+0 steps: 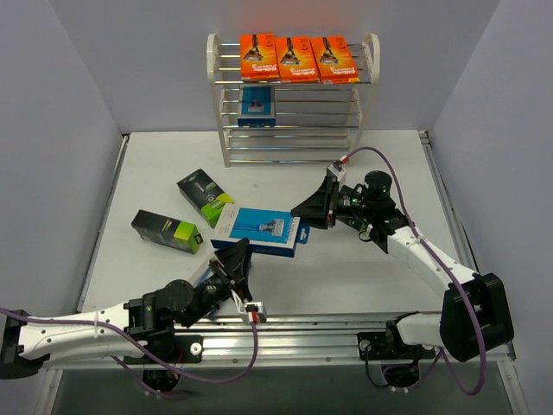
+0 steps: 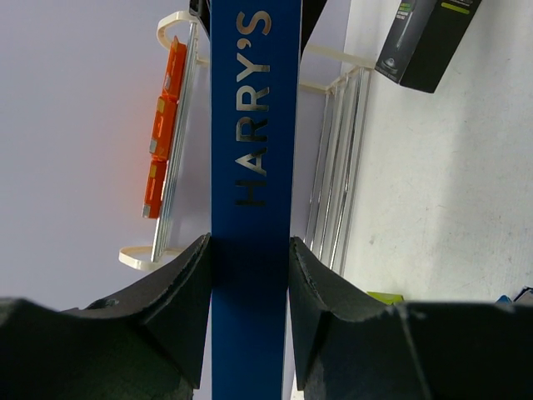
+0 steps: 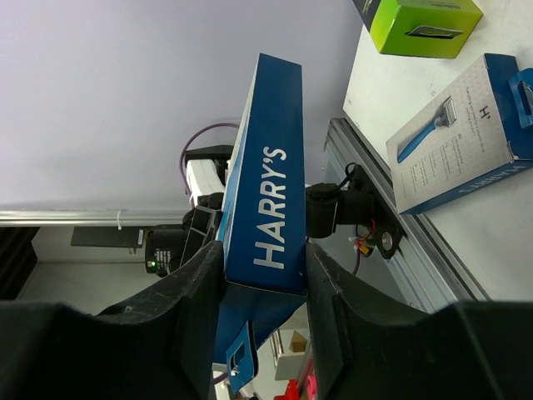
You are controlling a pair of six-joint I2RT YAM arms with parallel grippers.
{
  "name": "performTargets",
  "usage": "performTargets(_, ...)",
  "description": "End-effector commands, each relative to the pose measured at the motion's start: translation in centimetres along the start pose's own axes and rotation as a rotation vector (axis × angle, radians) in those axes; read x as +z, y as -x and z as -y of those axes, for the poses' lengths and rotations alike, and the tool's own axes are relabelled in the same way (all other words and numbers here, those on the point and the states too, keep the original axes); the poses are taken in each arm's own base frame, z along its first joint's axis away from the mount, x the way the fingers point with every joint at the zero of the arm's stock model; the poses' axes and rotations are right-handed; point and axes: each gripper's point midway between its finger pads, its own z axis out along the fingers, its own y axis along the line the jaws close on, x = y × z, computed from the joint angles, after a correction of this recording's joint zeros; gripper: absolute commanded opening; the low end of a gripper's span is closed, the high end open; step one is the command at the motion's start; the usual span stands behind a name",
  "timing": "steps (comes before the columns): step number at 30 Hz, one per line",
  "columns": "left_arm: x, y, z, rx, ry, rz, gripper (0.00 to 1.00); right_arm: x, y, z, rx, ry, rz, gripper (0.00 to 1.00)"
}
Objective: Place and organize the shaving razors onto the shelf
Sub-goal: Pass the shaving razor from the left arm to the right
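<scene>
A blue razor pack (image 1: 259, 226) hangs over the middle of the table, gripped from both ends. My left gripper (image 1: 238, 252) is shut on its near end; its pads press both flat sides (image 2: 254, 125). My right gripper (image 1: 304, 212) is shut on the far end, with the "HARRY'S" edge (image 3: 271, 192) between its fingers. The white shelf (image 1: 373, 60) stands at the back with three orange cards (image 1: 298, 57) on the top tier and one blue pack (image 1: 257, 105) on the tier below. Two black-and-green boxes (image 1: 205, 197) (image 1: 166, 232) lie on the table at left.
Another blue-grey pack (image 3: 458, 133) lies flat on the table near the front rail in the right wrist view. Grey walls close in the table on the left, right and back. The metal rail (image 1: 346, 328) runs along the near edge.
</scene>
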Motion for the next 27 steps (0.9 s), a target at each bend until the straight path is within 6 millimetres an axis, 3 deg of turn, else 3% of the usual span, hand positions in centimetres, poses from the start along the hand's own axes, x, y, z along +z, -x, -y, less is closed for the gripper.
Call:
performTargets(1,0.0,0.4,-0.5,-0.075,0.019,0.02,0.31,-0.7,-0.9,-3.2,-0.106,0.094,-0.019,0.0)
performTargets(5,0.0,0.6,-0.2,-0.126,0.015,0.027,0.39,-1.0,-0.7,-3.8,-0.102,0.144,0.023,0.0)
performTargets(8,-0.1,0.6,0.3,-0.156,-0.005,0.034,0.61,-1.7,-0.6,-4.4,-0.045,0.217,0.064,0.0)
performTargets(10,-0.3,0.5,0.9,-0.153,-0.029,0.031,0.68,-1.9,-0.5,-4.7,0.036,0.259,0.074,0.0)
performTargets(12,-0.3,0.4,1.4,-0.157,-0.047,0.03,0.8,-2.4,-0.9,-5.4,0.018,0.322,0.082,0.0)
performTargets(13,-0.3,0.3,1.6,-0.154,-0.056,0.027,0.92,-2.5,-0.9,-5.5,0.029,0.336,0.081,0.0)
performTargets(14,-0.3,0.4,1.8,-0.155,-0.061,0.029,0.95,-2.6,-1.0,-5.8,0.036,0.352,0.082,0.0)
performTargets(19,-0.3,0.6,1.7,-0.17,-0.061,0.041,0.94,-2.4,-0.5,-5.6,0.018,0.309,0.103,0.0)
performTargets(27,-0.5,1.2,-1.3,-0.285,0.006,0.045,0.94,-2.1,1.7,-1.5,0.033,0.125,0.194,0.0)
